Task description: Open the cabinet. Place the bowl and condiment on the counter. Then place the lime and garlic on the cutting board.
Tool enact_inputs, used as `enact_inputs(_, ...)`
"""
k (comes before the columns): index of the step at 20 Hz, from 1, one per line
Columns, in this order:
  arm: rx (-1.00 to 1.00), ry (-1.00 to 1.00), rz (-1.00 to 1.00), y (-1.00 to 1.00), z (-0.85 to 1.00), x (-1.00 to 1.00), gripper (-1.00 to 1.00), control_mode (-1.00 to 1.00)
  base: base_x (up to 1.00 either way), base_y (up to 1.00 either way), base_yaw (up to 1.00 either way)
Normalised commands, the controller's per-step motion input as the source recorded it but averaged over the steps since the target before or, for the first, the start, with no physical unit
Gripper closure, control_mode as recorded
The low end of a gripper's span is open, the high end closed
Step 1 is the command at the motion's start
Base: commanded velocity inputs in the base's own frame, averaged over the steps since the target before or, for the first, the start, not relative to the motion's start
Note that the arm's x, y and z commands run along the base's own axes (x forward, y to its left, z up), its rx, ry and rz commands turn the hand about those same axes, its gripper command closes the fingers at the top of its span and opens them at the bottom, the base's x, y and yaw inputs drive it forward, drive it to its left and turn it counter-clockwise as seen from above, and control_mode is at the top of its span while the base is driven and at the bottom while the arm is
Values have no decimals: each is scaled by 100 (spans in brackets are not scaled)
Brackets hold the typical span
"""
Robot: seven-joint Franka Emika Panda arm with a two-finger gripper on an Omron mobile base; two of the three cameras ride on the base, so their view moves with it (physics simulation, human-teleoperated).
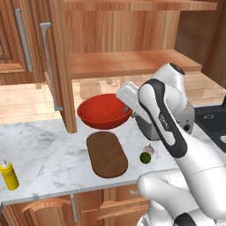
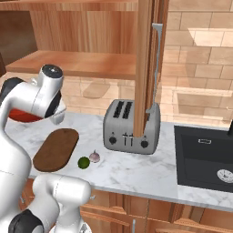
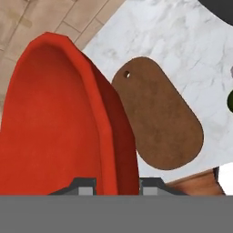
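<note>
My gripper (image 1: pixel 128 107) (image 3: pixel 117 185) is shut on the right rim of the wide red bowl (image 1: pixel 104 111) (image 3: pixel 54 127), one finger inside and one outside. The bowl is low over the white marble counter (image 1: pixel 48 150), just behind the far end of the dark oval cutting board (image 1: pixel 107 153) (image 3: pixel 159 123); whether it rests there I cannot tell. The yellow condiment (image 1: pixel 9 174) stands on the counter at the far left. Side by side on the counter, right of the board, lie the lime (image 1: pixel 145 157) (image 2: pixel 83 162) and the garlic (image 1: pixel 149 149) (image 2: pixel 94 157). The cabinet (image 1: pixel 132 62) is open, its shelves bare.
The open left cabinet door (image 1: pixel 59 66) juts out over the counter beside the bowl, the right door (image 2: pixel 146 68) in front of a silver toaster (image 2: pixel 132 127). A dark sink (image 2: pixel 205 157) lies at the right. Low cabinets with curved handles (image 1: pixel 44 205) run under the counter.
</note>
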Motion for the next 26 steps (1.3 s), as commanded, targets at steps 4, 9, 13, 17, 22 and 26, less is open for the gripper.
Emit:
enact_inputs(4,0,0,-1,31,-30,23,100,-100,0,0,0)
enact_inputs(9,2,-1,0,21,-20,28,100,-100,0,0,0)
enact_inputs(13,5,-1,0,16,-15,28,100,-100,0,0,0)
enact_inputs(17,3,0,0,22,-10,22,100,-100,0,0,0)
enact_inputs(22,2,-1,0,25,-7,15,100,-100,0,0,0)
enact_inputs(26,0,0,0,25,-9,8,100,-100,0,0,0)
